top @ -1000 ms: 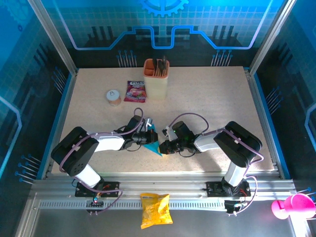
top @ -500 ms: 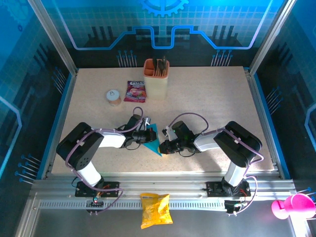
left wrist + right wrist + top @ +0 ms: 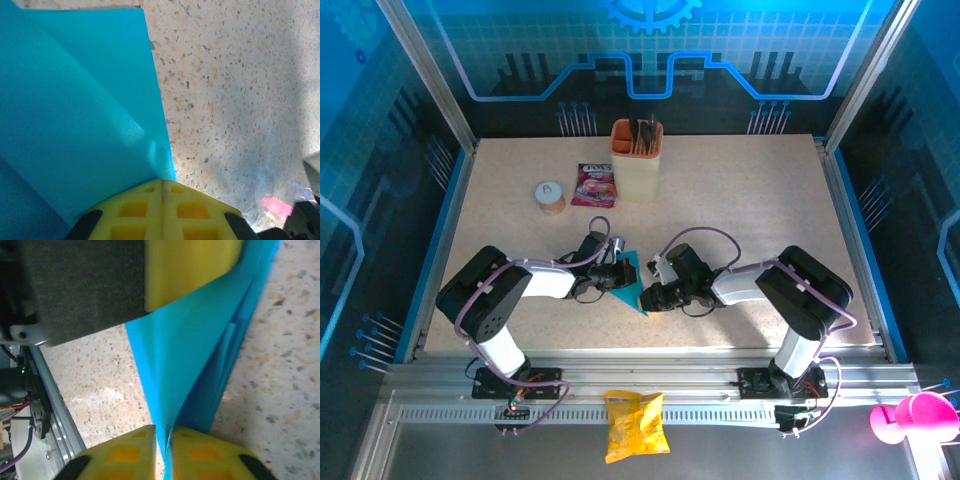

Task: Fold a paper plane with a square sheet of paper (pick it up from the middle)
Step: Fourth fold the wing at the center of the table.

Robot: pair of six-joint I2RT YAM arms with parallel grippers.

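The square sheet of paper [image 3: 633,284], bright blue, is folded into a pointed wedge and lies between the two grippers near the table's front middle, tip toward the near edge. My left gripper [image 3: 617,276] is shut, its yellow fingertips [image 3: 162,192] together and resting on the paper [image 3: 75,125] by its right edge. From the right, my right gripper [image 3: 649,295] holds a raised fold of the paper [image 3: 185,365] in the narrow gap between its yellow fingers [image 3: 125,450]. The left gripper's finger [image 3: 192,265] sits on the paper's far end in the right wrist view.
A beige cup [image 3: 636,160] with dark utensils stands at the back middle. A pink-purple packet [image 3: 593,185] and a small round jar [image 3: 550,197] lie left of it. A yellow snack bag [image 3: 635,425] rests on the front rail, off the table, and a pink object [image 3: 910,418] is at bottom right.
The left arm's elbow has swung slightly right and forward. The right gripper's jaws have eased slightly apart around the paper. The paper has stayed in place.
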